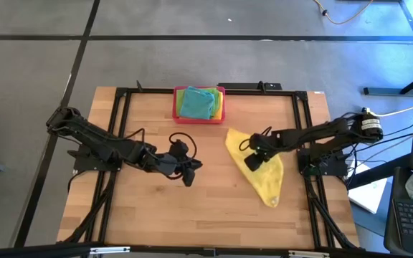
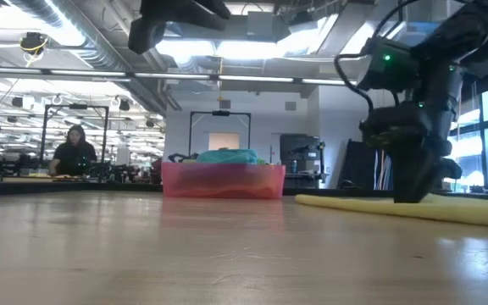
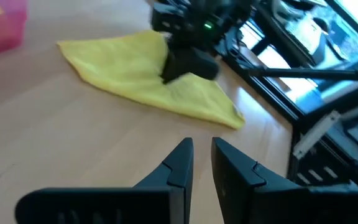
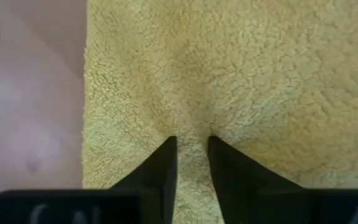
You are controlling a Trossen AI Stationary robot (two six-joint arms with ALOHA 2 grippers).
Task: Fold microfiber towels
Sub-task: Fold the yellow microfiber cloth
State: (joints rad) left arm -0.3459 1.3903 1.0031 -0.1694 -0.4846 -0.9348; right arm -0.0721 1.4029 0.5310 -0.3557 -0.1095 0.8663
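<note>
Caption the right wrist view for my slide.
Right tool closing on a fold of the yellow towel on the table.

Right end effector (image 1: 254,160) sits on the flat yellow microfiber towel (image 1: 258,172), covering the cloth beneath it; in the right wrist view the pile bunches between the tips, contact point hidden. Towel runs off the picture's right edge in the low view. Pink rectangular plastic tray (image 1: 221,104) at the table's far edge: folded teal cloth (image 1: 196,102) on top, cloths beneath mostly hidden, count unclear. Left wrist view cuts the tray at the corner. Distant seated person (image 2: 74,151) too small to describe.
</note>
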